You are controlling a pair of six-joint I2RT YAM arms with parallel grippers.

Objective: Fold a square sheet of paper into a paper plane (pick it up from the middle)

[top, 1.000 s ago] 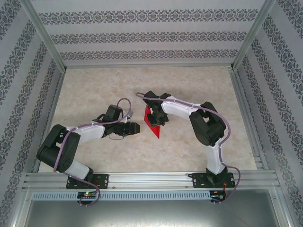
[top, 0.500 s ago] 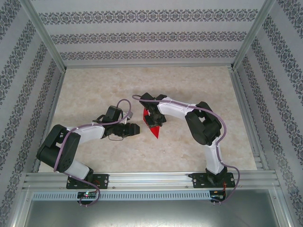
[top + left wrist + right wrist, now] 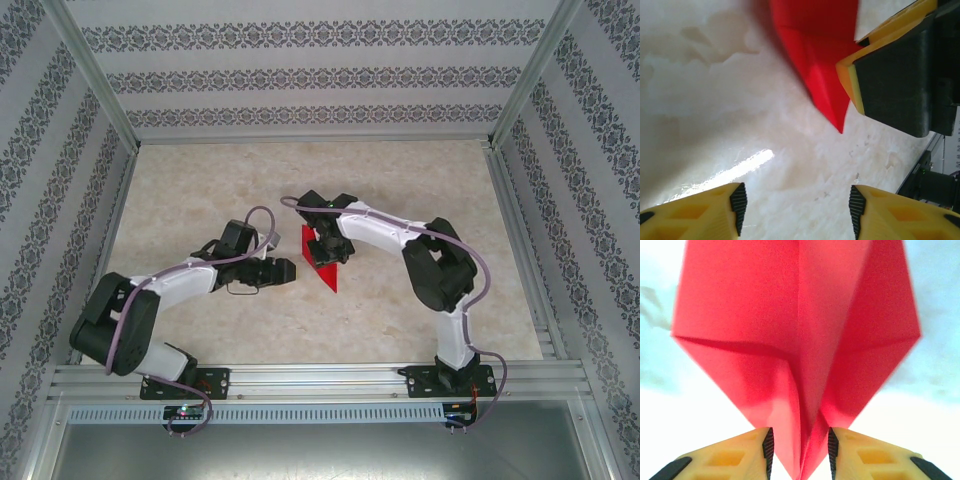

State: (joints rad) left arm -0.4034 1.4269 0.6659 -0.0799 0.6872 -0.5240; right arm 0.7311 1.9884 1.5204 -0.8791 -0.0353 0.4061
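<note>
1. Right gripper (image 3: pixel 800 452): the jaws show a narrow gap. The keel of the red paper plane (image 3: pixel 790 330) sits right in it, its layers splayed between the pads. Whether they are pinching it or just cradling it, I cannot tell.
2. Left gripper (image 3: pixel 797 210): its jaws stand wide apart with nothing between them but bare tabletop (image 3: pixel 715 100). The plane's nose is just beyond, toward 12 o'clock in that wrist view.
3. From overhead, the plane is near mid-tabletop with its tip pointing to about 5 o'clock. The left gripper is close at its 9 o'clock, apart from the paper.
4. What's done, as I read it: the centre crease is in, the slanted nose folds are in, and the point is sharp. The bulk of the folding looks finished.
5. What's probably left: flattening or spreading the wings, if needed, then letting go cleanly.
</note>
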